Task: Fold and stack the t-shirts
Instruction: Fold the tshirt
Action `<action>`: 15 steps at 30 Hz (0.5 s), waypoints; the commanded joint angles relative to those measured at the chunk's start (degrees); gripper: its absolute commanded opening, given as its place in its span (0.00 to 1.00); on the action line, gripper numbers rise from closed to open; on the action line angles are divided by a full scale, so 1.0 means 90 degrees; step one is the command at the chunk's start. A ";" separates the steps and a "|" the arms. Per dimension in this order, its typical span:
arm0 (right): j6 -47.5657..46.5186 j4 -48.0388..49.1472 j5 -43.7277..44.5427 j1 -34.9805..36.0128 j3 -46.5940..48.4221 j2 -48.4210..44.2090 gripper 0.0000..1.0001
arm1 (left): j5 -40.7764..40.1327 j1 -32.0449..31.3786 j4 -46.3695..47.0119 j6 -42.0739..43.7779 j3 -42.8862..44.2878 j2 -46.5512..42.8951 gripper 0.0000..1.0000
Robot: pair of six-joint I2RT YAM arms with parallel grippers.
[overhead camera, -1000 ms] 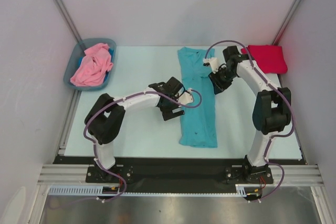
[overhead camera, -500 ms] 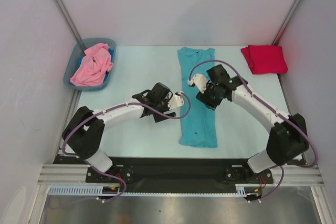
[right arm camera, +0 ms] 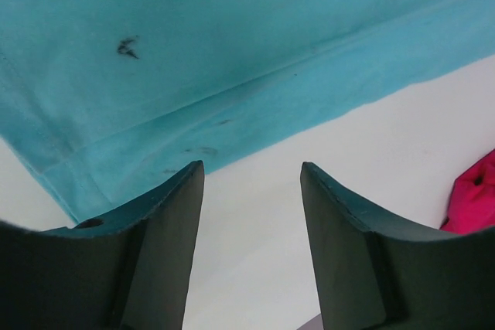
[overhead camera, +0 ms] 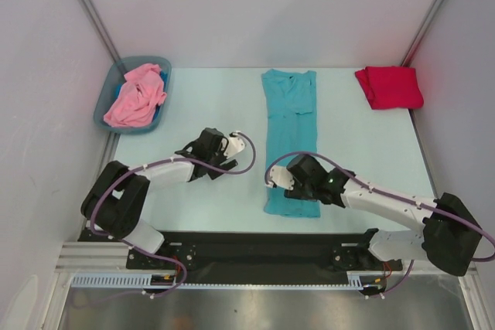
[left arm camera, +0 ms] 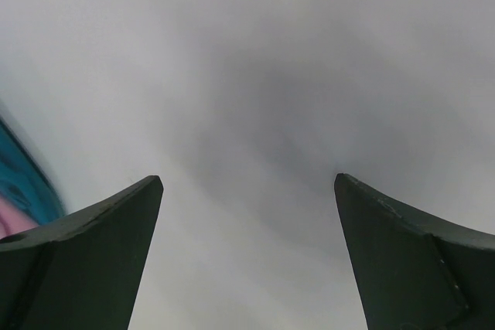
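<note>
A teal t-shirt (overhead camera: 291,141), folded into a long narrow strip, lies down the middle of the table. Its hem (right arm camera: 232,52) fills the top of the right wrist view. My right gripper (overhead camera: 298,187) hovers low over the shirt's near end. It (right arm camera: 251,168) is open with nothing between its fingers, only bare table. My left gripper (overhead camera: 219,144) is left of the shirt, apart from it. It (left arm camera: 247,179) is wide open and empty. A folded red t-shirt (overhead camera: 389,86) lies at the back right. A pink t-shirt (overhead camera: 135,98) sits crumpled in the bin.
The grey-blue bin (overhead camera: 164,63) stands at the back left corner. Grey walls close in the table on three sides. A blurred strip of blue and pink shows at the left edge of the left wrist view.
My right arm swung from the teal shirt's collar end to its near hem, and its jaws widened. My left arm drew back to the left, away from the shirt.
</note>
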 commanded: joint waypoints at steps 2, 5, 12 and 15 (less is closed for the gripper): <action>-0.0081 0.0845 0.0468 0.0663 -0.0539 -0.0143 0.59 | 0.0007 0.0265 0.0726 -0.0284 -0.0077 -0.0177 1.00; 0.0124 0.0982 0.0507 0.1190 -0.0823 -0.0046 0.59 | -0.0071 0.0305 0.0678 -0.0264 0.0021 -0.0031 1.00; 0.0573 0.0622 0.0226 0.1856 -0.0619 0.0043 0.58 | -0.0315 0.0305 0.0765 -0.0235 0.0119 0.0175 1.00; 0.0749 0.0145 -0.0194 0.1915 -0.0228 -0.0045 0.58 | -0.0471 0.0315 0.0834 -0.0147 0.0070 0.0185 1.00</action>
